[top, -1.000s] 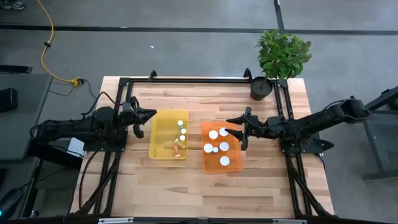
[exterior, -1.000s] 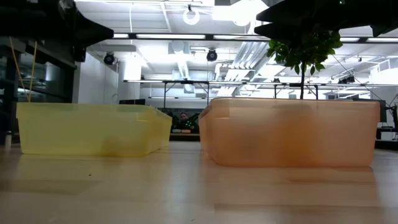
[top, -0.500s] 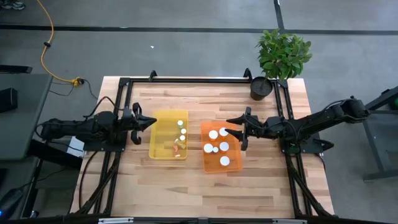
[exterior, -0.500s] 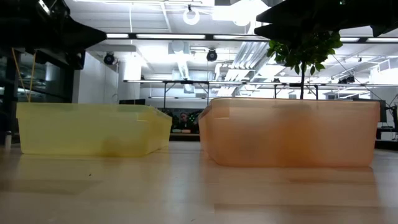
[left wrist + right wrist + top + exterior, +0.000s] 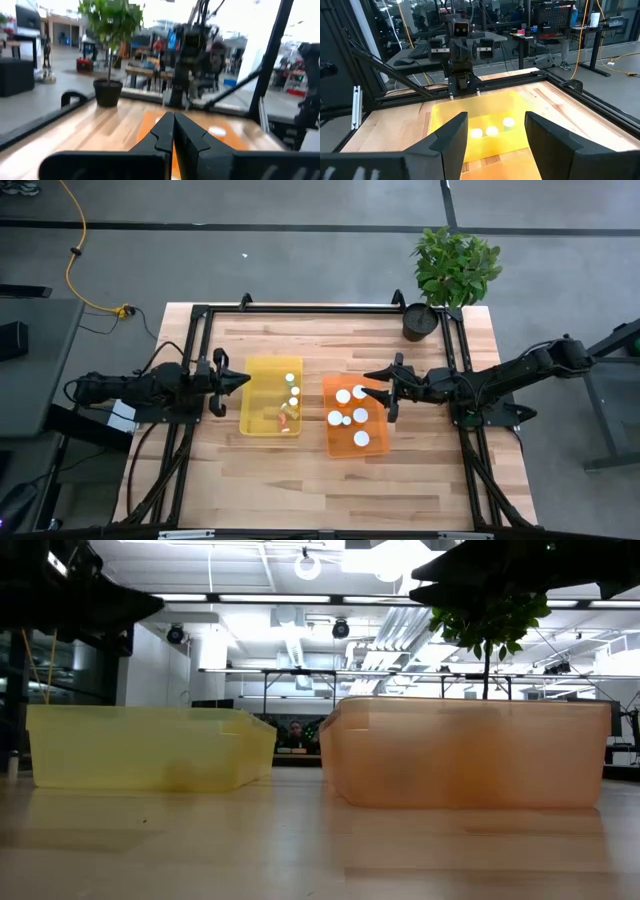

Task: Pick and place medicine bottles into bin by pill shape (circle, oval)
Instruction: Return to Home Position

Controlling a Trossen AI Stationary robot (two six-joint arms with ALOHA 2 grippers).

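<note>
Medicine bottles [image 5: 343,396] lay in the yellow bin [image 5: 260,395] and orange bin [image 5: 340,444] at the middle of the desk [image 5: 300,490]. For homing, the left gripper [image 5: 240,379], closed and empty beside the yellow bin's left rim, could likely retract freely. The right gripper [image 5: 378,387], spread and empty over the orange bin's right rim, should lift first. A potted plant [image 5: 452,270] stood at the far right corner.

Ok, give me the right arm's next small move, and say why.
Probably draw the right gripper back off the orange bin toward its own side. It hangs open and empty over that bin; every medicine bottle in view lies there or in the yellow bin, by which the left gripper sits shut.
</note>
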